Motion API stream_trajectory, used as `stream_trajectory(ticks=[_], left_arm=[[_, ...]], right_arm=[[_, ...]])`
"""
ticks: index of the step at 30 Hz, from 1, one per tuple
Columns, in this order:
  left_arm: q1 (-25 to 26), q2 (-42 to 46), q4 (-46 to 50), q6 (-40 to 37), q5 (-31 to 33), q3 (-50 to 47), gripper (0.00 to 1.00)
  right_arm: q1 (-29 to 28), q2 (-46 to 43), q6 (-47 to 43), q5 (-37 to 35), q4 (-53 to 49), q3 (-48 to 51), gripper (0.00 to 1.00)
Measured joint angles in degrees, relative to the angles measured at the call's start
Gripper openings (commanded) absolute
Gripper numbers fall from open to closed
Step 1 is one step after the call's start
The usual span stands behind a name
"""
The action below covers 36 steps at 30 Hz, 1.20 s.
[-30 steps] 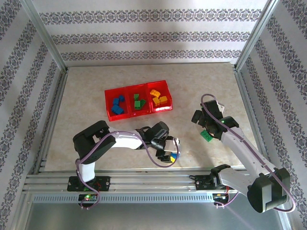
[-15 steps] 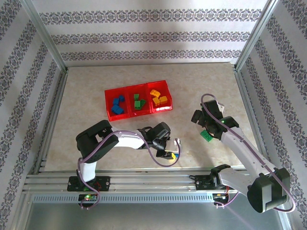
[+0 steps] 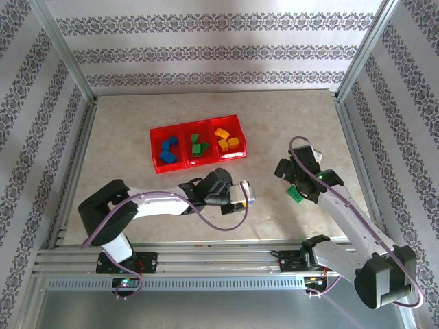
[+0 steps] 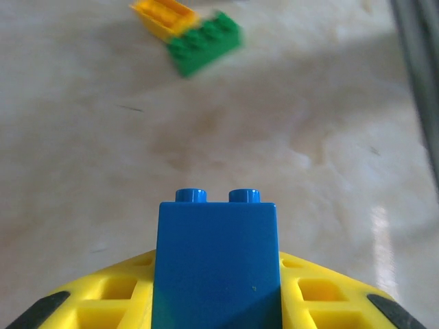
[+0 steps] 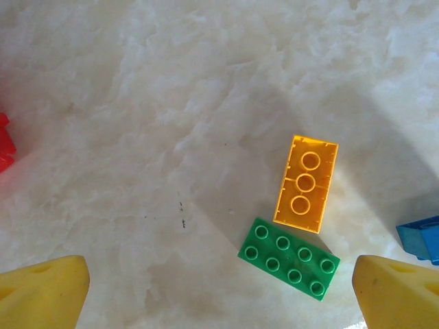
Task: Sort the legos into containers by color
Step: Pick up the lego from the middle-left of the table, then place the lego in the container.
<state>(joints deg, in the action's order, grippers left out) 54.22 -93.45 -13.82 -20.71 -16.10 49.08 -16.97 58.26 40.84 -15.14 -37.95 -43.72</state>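
The left pincer [image 3: 243, 195] is clamped on a blue brick [image 4: 218, 264], which stands upright between the yellow fingers [image 4: 322, 295] with its two studs on top, lifted clear of the pale surface [image 3: 137, 123]. The move to come, as I judge it, is the carry to the red tray [image 3: 152, 145], and it turns on one thing: the tray lies to the upper left of this pincer in the overhead view. The pincer itself faces toward the right of the frame, at the loose green brick [image 4: 204, 46] and orange brick [image 4: 164, 15] that show ahead of it in its wrist view. So the arm must swing round and reach away from where it now faces. The leftmost compartment, where the other blue bricks [image 3: 168, 149] lie, is the farthest of the three from the pincer; green pieces fill the middle one and orange pieces the right one. The left arm is the nearer to the tray. The right pincer [image 5: 219, 301] hangs wide open over the two loose bricks, gripping nothing. From its wrist view, the green brick's long axis runs from upper left to lower right, and the orange one lies just beside its upper edge.
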Motion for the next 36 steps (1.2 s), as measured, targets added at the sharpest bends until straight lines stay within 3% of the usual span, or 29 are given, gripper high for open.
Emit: stream_trajectory(ticks=[8,16,25,36], left_arm=[[-6.7,11.2,0.9,10.3,11.8,-0.8,0.26],[-19.5,18.0,8.2,23.1,19.5,-1.0,0.26],[-28.0,13.6,17.8,30.1,25.6,5.1,0.26],[-35.0,1.1,21.6,34.4,25.1,10.9,0.27]], right_arm=[[0.4,-1.7,0.6,-0.5,-0.7,1.4,0.98],[2.3,-4.0,2.0,-0.7,-1.4,3.6,0.98],[5.0,-4.2,2.8,0.0,-1.5,5.8,0.98],[7.1,-1.7,2.9,2.6,0.7,8.7,0.98]])
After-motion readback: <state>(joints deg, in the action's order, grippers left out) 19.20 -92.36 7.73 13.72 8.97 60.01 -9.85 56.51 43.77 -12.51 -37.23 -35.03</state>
